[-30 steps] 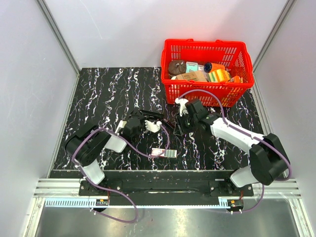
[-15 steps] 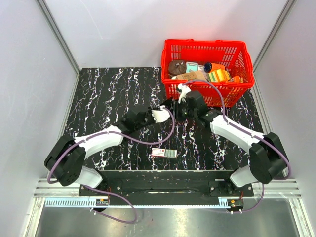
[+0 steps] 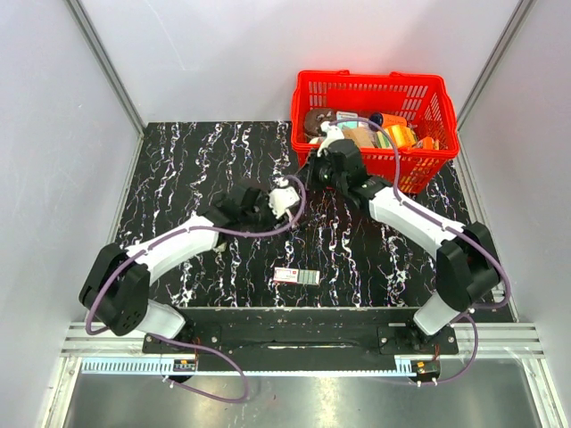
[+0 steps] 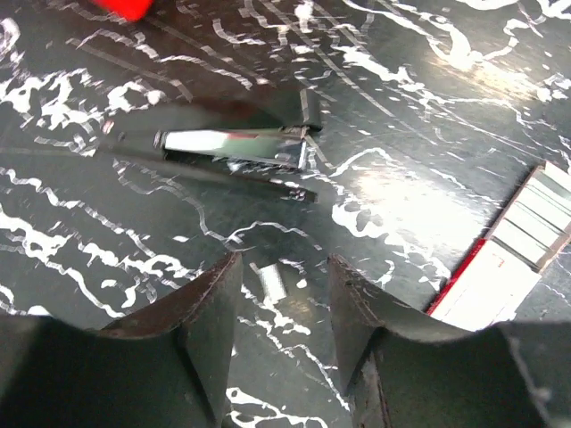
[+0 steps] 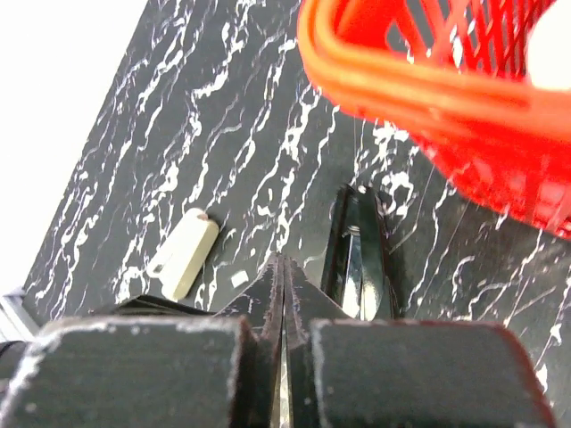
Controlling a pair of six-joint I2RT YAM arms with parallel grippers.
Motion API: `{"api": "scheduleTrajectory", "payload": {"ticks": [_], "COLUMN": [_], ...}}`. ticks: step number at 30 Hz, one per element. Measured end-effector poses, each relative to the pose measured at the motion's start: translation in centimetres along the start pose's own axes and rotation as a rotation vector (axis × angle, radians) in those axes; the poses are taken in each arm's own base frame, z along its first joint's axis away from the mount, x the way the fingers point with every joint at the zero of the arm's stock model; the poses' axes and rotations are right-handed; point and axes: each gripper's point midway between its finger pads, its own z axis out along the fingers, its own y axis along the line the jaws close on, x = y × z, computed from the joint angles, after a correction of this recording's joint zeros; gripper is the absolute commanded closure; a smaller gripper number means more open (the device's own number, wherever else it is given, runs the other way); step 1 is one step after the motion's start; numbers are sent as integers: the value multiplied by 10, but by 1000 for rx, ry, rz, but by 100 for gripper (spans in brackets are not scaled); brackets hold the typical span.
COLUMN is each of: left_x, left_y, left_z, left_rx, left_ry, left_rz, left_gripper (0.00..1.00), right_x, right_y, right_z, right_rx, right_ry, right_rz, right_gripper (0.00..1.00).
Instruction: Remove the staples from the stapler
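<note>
**Black stapler (image 4: 227, 147) lies opened on the table (image 3: 196, 160), neither gripper holding it**

Stapler body is black plastic, glossy in the right wrist view (image 5: 361, 245). It is splayed open. The top arm is lifted off the thin lower arm, and the shiny silver metal magazine channel shows between them. Cannot tell whether any staples sit in the channel.

It lies flat on the dark, white-veined marble surface, near the lower left corner of the red basket (image 3: 428, 169) and between the two grippers. In the top view it is hard to pick out against the dark tabletop.

Left gripper (image 4: 284, 263) has its fingers spread, with nothing between them. It hangs above the table on the near side of the stapler, apart from it. A small loose strip of staples (image 4: 270, 282) lies on the table under the gap.

Right gripper (image 5: 280, 267) has its fingers pressed together, with nothing seen between them. It points down just beside the stapler's left flank. Cannot tell if it touches.

Staple box (image 3: 297, 275), red and white with grey strips showing, sits near the table's front edge, well apart from the stapler. The left wrist view catches it at the right edge. The basket holds mixed packaged items.
</note>
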Motion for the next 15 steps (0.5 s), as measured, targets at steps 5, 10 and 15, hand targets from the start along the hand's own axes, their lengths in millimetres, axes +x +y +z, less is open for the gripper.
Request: {"api": "scheduleTrajectory", "payload": {"ticks": [5, 10, 15], "left_x": [2, 7, 6], "left_y": [43, 78, 80], "left_z": [-22, -52, -67], "left_rx": [-38, -124, -137], "left_ry": [-22, -65, -94], "left_rz": [-170, -263, -278], "left_gripper": [51, 51, 50], "right_x": [-25, -11, 14], "right_y": [0, -17, -28], "right_z": [16, 36, 42], "right_rx": [27, 89, 143], "right_ry": [-47, 0, 68], "right_rz": [-72, -131, -177], "right_gripper": [100, 100, 82]}}
